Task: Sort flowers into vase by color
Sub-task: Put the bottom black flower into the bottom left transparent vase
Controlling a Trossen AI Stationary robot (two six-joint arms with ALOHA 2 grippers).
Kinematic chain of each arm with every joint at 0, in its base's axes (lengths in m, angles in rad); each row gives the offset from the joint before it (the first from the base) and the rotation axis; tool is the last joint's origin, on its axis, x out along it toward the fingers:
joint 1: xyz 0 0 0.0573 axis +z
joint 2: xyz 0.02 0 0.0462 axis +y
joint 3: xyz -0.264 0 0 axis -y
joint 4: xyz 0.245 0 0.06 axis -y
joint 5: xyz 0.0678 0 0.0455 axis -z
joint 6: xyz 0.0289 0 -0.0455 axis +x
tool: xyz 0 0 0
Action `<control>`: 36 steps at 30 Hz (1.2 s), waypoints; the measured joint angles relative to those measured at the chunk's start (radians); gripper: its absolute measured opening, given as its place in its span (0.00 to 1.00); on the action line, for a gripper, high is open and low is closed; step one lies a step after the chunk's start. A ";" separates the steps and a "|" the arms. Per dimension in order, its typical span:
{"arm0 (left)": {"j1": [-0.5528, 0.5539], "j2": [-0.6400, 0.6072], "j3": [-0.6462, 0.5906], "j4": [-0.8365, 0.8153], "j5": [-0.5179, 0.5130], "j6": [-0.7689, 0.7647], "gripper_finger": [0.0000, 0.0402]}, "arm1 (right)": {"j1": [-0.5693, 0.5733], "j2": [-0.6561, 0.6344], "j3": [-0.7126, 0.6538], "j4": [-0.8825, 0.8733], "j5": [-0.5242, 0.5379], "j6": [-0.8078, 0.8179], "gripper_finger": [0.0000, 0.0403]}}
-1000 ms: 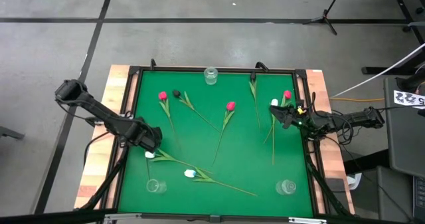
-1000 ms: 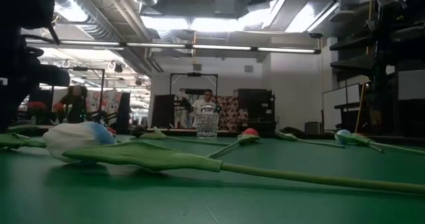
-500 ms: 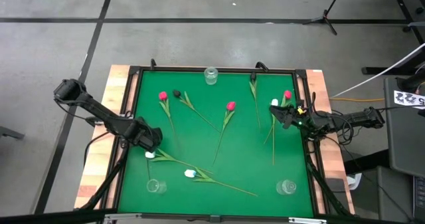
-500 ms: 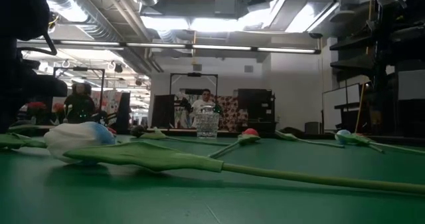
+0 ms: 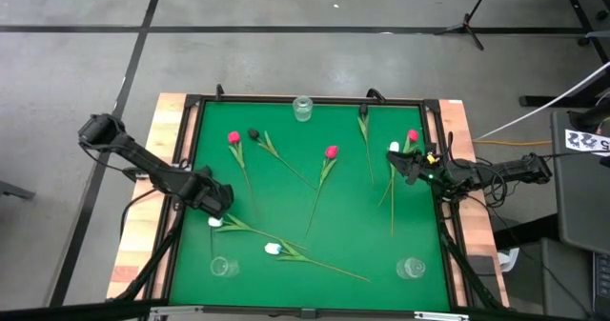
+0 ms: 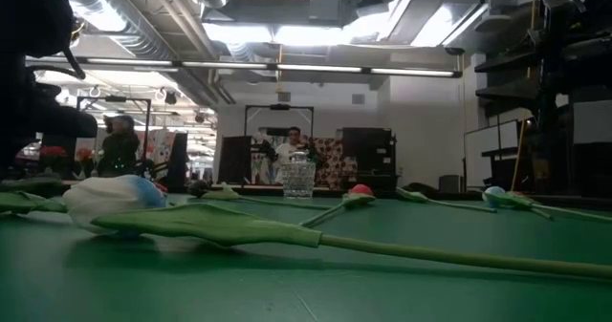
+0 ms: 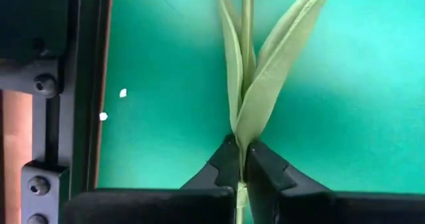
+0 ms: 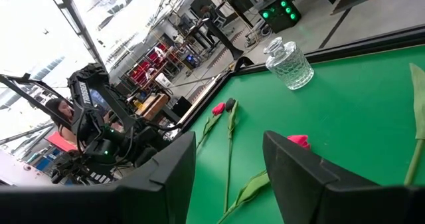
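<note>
I have just clenched my left hand (image 7: pixel 239 174) on the white tulip's stem (image 7: pixel 247 24), which is running straight ahead from it, the right hand (image 5: pixel 396 158) waiting released.

Even overhead light falls on the green counter (image 5: pixel 343 235) in the high view, with only faint shadows. In the low view, ceiling strip lights (image 6: pixel 287 69) glare white, and the nearest white flower (image 6: pixel 110 200) is blurred. The left wrist view is bright and soft-edged. In the right wrist view, the room beyond is washed out by daylight.
</note>
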 joint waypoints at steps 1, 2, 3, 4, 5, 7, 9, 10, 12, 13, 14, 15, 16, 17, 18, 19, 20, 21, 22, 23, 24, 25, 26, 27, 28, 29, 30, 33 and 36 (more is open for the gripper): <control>0.000 0.000 0.010 -0.008 -0.008 0.006 0.03 | 0.000 0.000 0.000 0.000 0.000 0.000 0.44; 0.000 -0.001 0.022 -0.012 -0.016 0.014 0.03 | 0.000 0.000 0.000 0.000 0.000 -0.001 0.44; 0.000 -0.001 0.036 -0.018 -0.025 0.023 0.02 | 0.000 0.000 0.000 0.000 0.000 -0.002 0.44; 0.000 -0.001 0.051 -0.028 -0.038 0.030 0.02 | 0.000 0.000 0.000 0.000 0.000 -0.003 0.44; 0.000 -0.001 0.065 -0.037 -0.061 0.045 0.01 | 0.000 0.000 0.000 -0.001 0.000 -0.003 0.44; 0.000 -0.001 0.102 -0.054 -0.108 0.067 0.01 | 0.000 0.000 0.000 -0.003 0.000 -0.003 0.44; 0.000 -0.001 0.142 -0.077 -0.151 0.097 0.02 | 0.000 0.000 0.000 -0.003 0.000 -0.003 0.44; 0.000 -0.001 0.160 -0.085 -0.167 0.116 0.03 | 0.000 0.000 0.000 -0.003 0.000 -0.003 0.44; 0.000 -0.006 0.206 -0.112 -0.193 0.149 0.03 | 0.000 0.000 0.000 -0.003 0.000 -0.003 0.44; 0.000 -0.009 0.232 -0.135 -0.208 0.170 0.03 | 0.000 0.000 0.000 -0.003 0.000 -0.003 0.44; 0.000 -0.013 0.258 -0.164 -0.223 0.193 0.03 | 0.000 0.000 0.000 -0.004 0.000 -0.003 0.44; 0.000 -0.017 0.284 -0.196 -0.240 0.209 0.03 | 0.000 0.000 0.000 -0.006 0.000 -0.003 0.44; 0.000 -0.022 0.312 -0.229 -0.258 0.215 0.02 | 0.000 0.000 0.000 -0.008 0.000 -0.003 0.44; 0.000 -0.028 0.343 -0.261 -0.281 0.225 0.02 | 0.000 0.000 0.000 -0.008 0.000 -0.004 0.44; 0.000 -0.035 0.374 -0.291 -0.307 0.235 0.01 | 0.000 0.000 0.000 -0.009 0.000 -0.004 0.44; 0.000 -0.043 0.404 -0.318 -0.333 0.244 0.01 | 0.000 0.000 0.000 -0.009 0.000 -0.004 0.44; 0.000 -0.049 0.435 -0.345 -0.361 0.257 0.01 | 0.000 0.000 0.000 -0.009 0.000 -0.004 0.44; 0.000 -0.056 0.465 -0.364 -0.390 0.267 0.01 | 0.000 0.000 0.000 -0.009 0.000 -0.004 0.44; 0.000 -0.062 0.494 -0.378 -0.425 0.282 0.02 | 0.000 0.000 0.000 -0.009 0.000 -0.004 0.44; 0.000 -0.064 0.524 -0.385 -0.466 0.298 0.02 | 0.000 0.000 0.000 -0.009 0.000 -0.004 0.44; 0.000 -0.065 0.554 -0.390 -0.508 0.317 0.03 | 0.000 0.000 0.000 -0.009 0.000 -0.004 0.44; 0.000 -0.065 0.581 -0.390 -0.549 0.340 0.03 | 0.000 0.000 0.000 -0.009 0.000 -0.004 0.44; 0.000 -0.065 0.606 -0.387 -0.587 0.367 0.03 | 0.000 0.000 0.000 -0.008 0.000 -0.004 0.44; 0.000 -0.065 0.633 -0.381 -0.622 0.400 0.03 | 0.000 0.000 0.000 -0.008 0.000 -0.004 0.44; 0.000 -0.065 0.656 -0.365 -0.657 0.446 0.03 | 0.000 0.000 0.000 -0.008 0.000 -0.004 0.44; 0.000 -0.066 0.675 -0.343 -0.688 0.496 0.02 | 0.000 0.000 0.000 -0.008 -0.002 -0.004 0.44; 0.000 -0.065 0.694 -0.316 -0.718 0.548 0.02 | 0.000 0.000 0.000 -0.008 -0.008 -0.004 0.44; -0.004 -0.065 0.748 -0.212 -0.778 0.728 0.02 | 0.000 0.000 0.000 -0.008 -0.008 -0.004 0.44; -0.014 -0.065 0.781 -0.046 -0.792 0.952 0.03 | 0.000 0.000 0.000 -0.008 -0.008 -0.004 0.44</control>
